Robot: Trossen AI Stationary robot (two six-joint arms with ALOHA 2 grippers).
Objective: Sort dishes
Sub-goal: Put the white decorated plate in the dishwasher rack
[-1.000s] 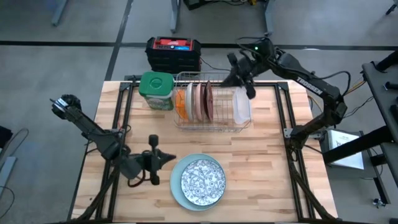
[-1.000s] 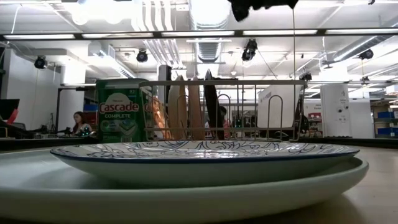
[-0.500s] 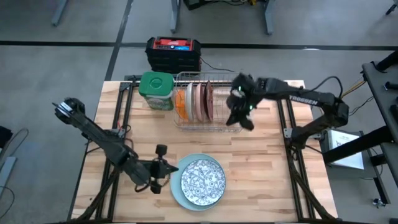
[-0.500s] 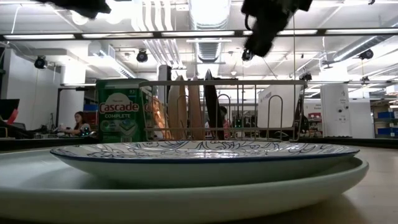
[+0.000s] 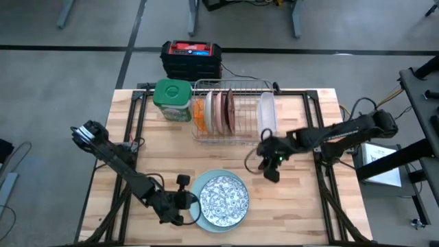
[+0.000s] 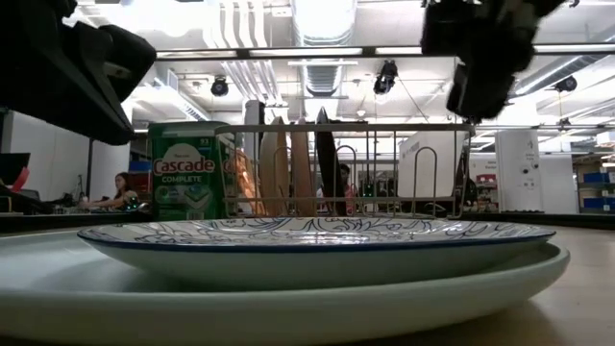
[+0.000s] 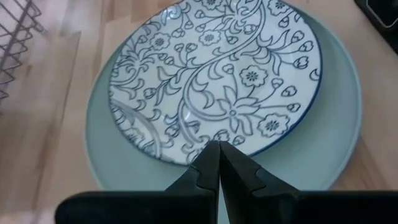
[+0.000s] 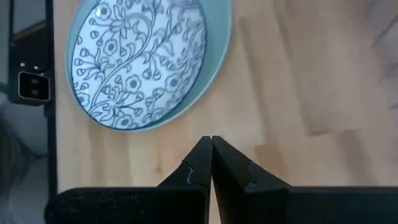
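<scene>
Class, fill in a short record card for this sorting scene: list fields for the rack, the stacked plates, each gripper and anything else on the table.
Rack: wire dish rack at the table's far side, holding an orange plate, a pink plate and a dark red plate on edge
Stack: patterned plate lying on the larger light blue plate, near edge
Left gripper: fingers shut, at the stack's left rim
Right gripper: fingers shut, above bare wood right of the stack
Other: green-lidded jar left of the rack; clear tub at its right end

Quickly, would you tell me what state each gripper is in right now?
Left gripper: shut, empty, at the patterned plate's rim.
Right gripper: shut, empty, above bare table.
</scene>
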